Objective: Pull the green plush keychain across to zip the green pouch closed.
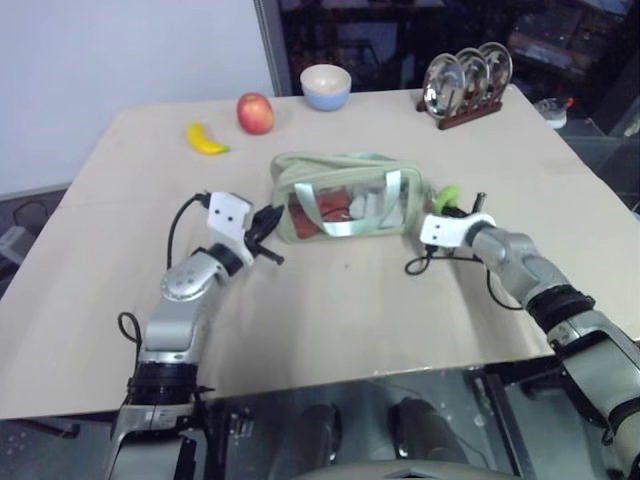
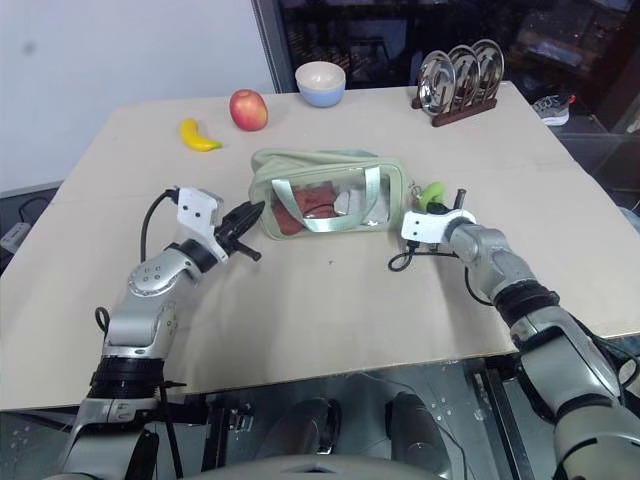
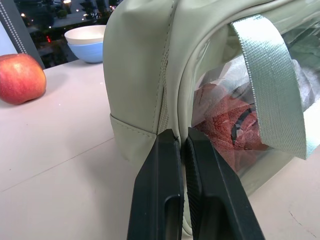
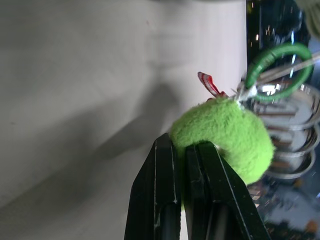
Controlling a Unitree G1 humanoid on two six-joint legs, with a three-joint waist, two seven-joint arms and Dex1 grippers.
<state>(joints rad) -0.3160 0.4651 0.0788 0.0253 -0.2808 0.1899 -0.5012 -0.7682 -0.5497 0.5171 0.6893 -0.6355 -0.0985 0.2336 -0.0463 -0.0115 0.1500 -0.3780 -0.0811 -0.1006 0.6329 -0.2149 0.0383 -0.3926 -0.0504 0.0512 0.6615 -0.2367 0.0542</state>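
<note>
Green pouch [image 1: 345,195] sits near the middle of the beige surface [image 1: 330,320], its clear window facing the robot with red contents showing through it and its light green strap handles draped over the front. Starting at the left, a yellow banana [image 1: 206,139] lies near the far left edge of the surface, with a red apple [image 1: 255,113] just beside it toward the right. Nearer the robot, the left gripper [image 1: 268,228] is at the pouch's left end; in the left wrist view its two black fingers [image 3: 160,190] are pressed together against the lower corner seam of the pouch, beside the window, and whether any fabric is pinched between them cannot be made out. Behind the pouch, at the far edge, stands a bowl [image 1: 326,86], cream above and blue below. On the pouch's right end, just past the corner, is the green plush keychain [image 1: 446,194], fuzzy and lime-coloured. The right gripper [image 1: 452,211] is closed on it: the right wrist view shows its fingers [image 4: 162,190] clamped on the plush's edge, with a green ring [image 4: 280,70] and a small red tab [image 4: 210,84] at the plush's far side. Farther right, at the back corner, a wooden rack of metal plates [image 1: 465,80] stands upright.
</note>
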